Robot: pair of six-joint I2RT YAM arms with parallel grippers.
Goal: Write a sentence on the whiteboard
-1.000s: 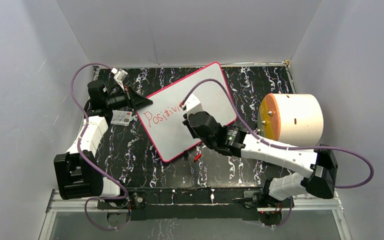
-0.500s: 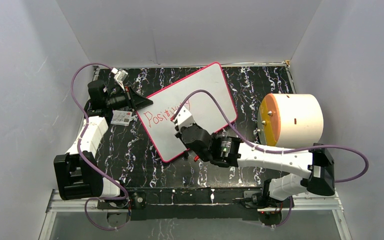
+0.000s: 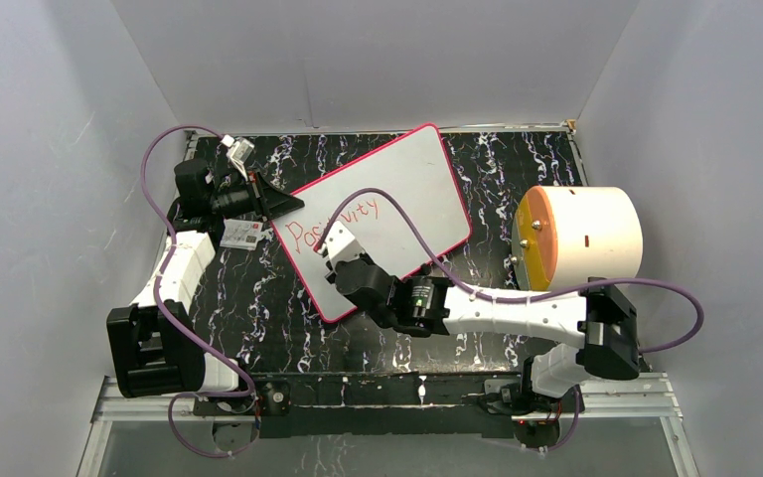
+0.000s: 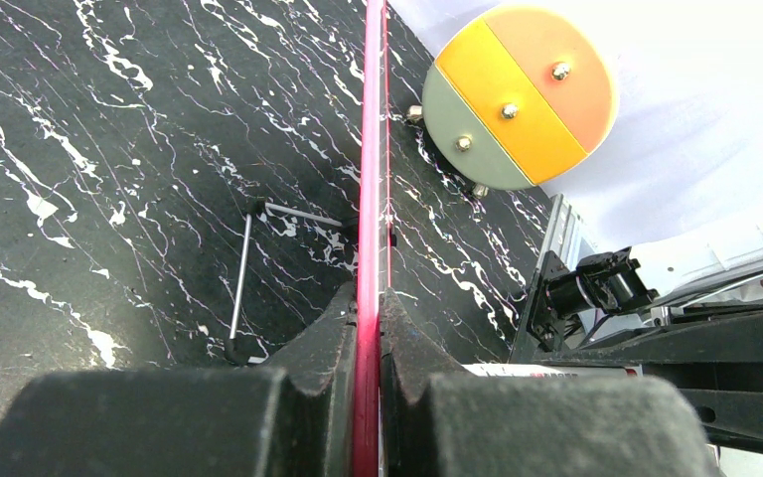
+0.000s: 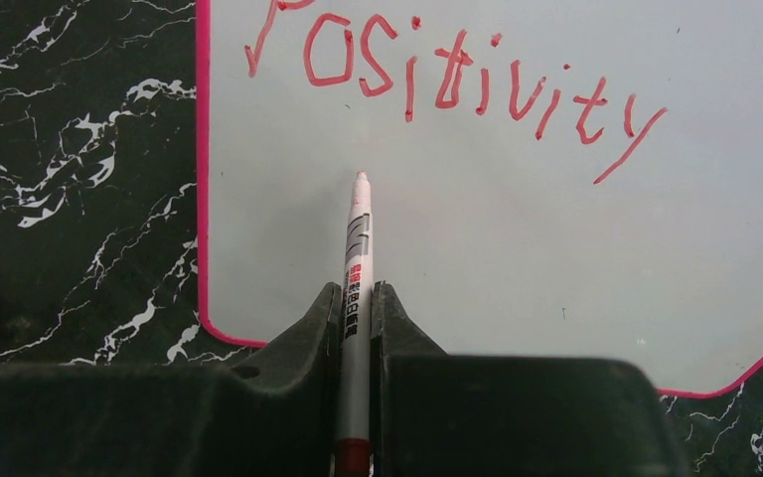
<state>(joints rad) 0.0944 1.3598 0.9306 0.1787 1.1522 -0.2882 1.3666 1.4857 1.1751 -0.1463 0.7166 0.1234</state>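
Left jaws clamp the seemingly light, stiff whiteboard (image 3: 407,179) at its nine-o'clock edge; right jaws pinch the slim marker (image 5: 357,248) by its barrel.

Right tool (image 5: 356,293) with marker (image 5: 358,229) shifted left, below start of sentence (image 5: 457,79); end of "Positivity" now uncovered.

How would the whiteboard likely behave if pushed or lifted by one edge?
Probably stiff: edge-on, the whiteboard runs straight though only the left tool clamps it. Probably light, being so thin. Unclamped, it might slide on the smooth table under a push from the marker.
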